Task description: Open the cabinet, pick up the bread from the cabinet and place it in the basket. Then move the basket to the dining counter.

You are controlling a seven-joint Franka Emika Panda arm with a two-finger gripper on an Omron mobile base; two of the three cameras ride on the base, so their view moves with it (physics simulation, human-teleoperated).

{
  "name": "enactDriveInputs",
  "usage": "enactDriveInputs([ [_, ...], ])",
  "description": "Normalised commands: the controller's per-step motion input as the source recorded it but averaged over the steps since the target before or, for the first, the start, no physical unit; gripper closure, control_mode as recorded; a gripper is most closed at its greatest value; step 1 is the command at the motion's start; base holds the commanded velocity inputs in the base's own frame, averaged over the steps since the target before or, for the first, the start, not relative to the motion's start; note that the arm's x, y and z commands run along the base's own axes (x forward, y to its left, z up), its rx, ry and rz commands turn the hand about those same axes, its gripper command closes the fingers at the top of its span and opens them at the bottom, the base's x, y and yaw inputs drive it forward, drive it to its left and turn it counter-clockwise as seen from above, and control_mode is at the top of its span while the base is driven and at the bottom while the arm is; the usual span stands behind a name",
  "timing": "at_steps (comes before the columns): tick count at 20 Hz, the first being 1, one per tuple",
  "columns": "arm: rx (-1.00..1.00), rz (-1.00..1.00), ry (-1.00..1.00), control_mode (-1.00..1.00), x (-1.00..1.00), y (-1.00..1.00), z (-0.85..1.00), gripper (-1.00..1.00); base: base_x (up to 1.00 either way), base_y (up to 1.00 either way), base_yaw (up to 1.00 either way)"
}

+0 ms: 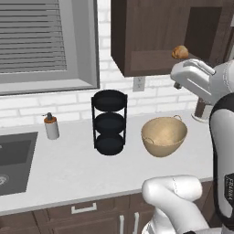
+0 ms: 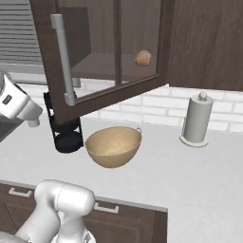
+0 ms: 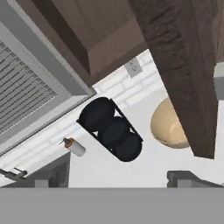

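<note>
Gleaming glass-paned cabinet [image 2: 114, 52] door ajar, round bread [image 2: 143, 58] (seemingly crusty) inside.

- Flat, even, bright rendered light; no glare.
- No visible shadow under the basket [image 1: 164, 136].
- Cabinet [image 2: 114, 52] interior dim; edges slightly soft.

The cabinet [image 1: 155, 36] is standing open, with the bread [image 1: 180, 52] sitting on its bottom shelf near the right. Below it the basket [image 1: 164, 135] is resting upright on the table [image 1: 68, 169], just right of a black three-tier rack [image 1: 109, 122]. A soap dispenser [image 1: 51, 126] is standing further left beside the sink [image 1: 13, 160]. The arm's white wrist [image 1: 196, 80] is hovering just below the bread; the jaws seem hidden
</note>
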Motion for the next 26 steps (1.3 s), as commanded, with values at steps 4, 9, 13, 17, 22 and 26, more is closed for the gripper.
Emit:
enactDriveInputs([
  [4,0.13,-0.27,0.18,-1.00,0.65,0.73,0.00,-1.00,0.00,0.00,0.00],
  [9,0.11,-0.28,0.00,-1.00,1.00,0.21,0.00,-1.00,0.00,0.00,0.00],
  [13,0.24,-0.30,-0.08,-1.00,0.89,-0.13,-0.21,-1.00,0.00,0.00,0.00],
  [17,0.27,-0.39,-0.42,-1.00,0.43,-0.13,-0.56,-1.00,0.00,0.00,0.00],
  [22,0.21,-0.52,-0.26,-1.00,0.64,-0.02,-0.10,-1.00,0.00,0.00,0.00],
  [26,0.19,-0.49,-0.03,-1.00,0.34,-0.41,0.04,-1.00,0.00,0.00,0.00],
])
